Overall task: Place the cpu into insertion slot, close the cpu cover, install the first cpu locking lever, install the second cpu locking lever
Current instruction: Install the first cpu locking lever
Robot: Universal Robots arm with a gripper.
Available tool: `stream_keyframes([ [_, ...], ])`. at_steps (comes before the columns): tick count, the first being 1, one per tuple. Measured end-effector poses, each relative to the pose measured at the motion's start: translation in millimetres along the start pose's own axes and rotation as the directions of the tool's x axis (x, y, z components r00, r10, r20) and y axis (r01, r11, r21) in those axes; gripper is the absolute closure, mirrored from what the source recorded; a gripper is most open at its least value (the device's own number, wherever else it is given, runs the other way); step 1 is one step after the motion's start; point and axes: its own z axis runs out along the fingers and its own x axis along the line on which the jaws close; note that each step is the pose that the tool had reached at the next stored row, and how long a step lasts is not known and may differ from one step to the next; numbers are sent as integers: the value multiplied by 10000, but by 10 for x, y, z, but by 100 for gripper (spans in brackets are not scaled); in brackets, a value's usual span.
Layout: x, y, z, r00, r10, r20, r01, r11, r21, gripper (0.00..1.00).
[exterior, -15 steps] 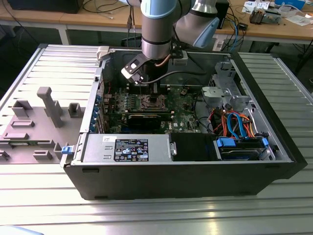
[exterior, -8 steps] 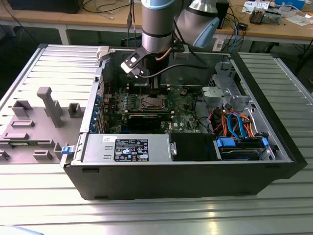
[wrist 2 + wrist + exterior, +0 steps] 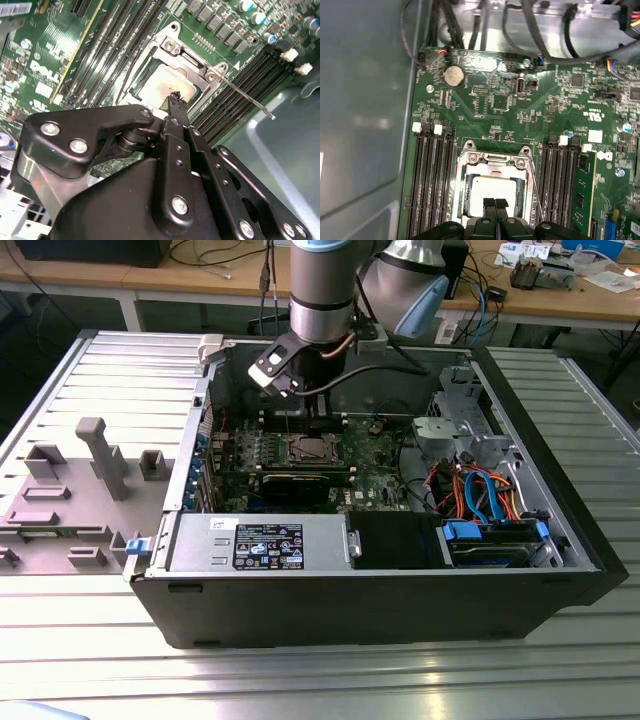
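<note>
Found gripper (image 3: 495, 204) closest to the lens in both wrist views, fingertips pressed together with nothing between them, hanging just over the cpu (image 3: 492, 190). Logged cpu seated in the insertion slot (image 3: 311, 449), cpu cover (image 3: 495, 159) lying flat around it, one thin locking lever (image 3: 247, 101) slanting out over the memory slots (image 3: 245, 75). Recorded, in the exterior view, grey fixture (image 3: 100, 455) at 9 o'clock of the slot, power supply (image 3: 260, 540) at 6 o'clock, cabled drive cage (image 3: 480, 490) at 3 o'clock.
</note>
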Motion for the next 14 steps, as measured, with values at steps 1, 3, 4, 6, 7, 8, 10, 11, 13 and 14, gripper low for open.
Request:
stream_keyframes([
  [1, 0, 0, 0, 9997, -258, -5, 258, 9997, 4, 89],
  [3, 0, 0, 0, 9982, -596, -11, 596, 9982, 8, 89],
  [4, 0, 0, 0, 9971, -762, -15, 763, 9971, 10, 89],
  [6, 0, 0, 0, 9940, -1091, -21, 1091, 9940, 15, 89],
  [7, 0, 0, 0, 9926, -1218, -23, 1218, 9926, 16, 89],
  [8, 0, 0, 0, 9909, -1344, -26, 1344, 9909, 18, 89],
  [10, 0, 0, 0, 9851, -1722, -34, 1722, 9851, 22, 89],
  [11, 0, 0, 0, 9825, -1863, -36, 1863, 9825, 24, 89],
  [13, 0, 0, 0, 9744, -2247, -45, 2247, 9744, 28, 89],
  [14, 0, 0, 0, 9699, -2433, -49, 2433, 9700, 29, 89],
])
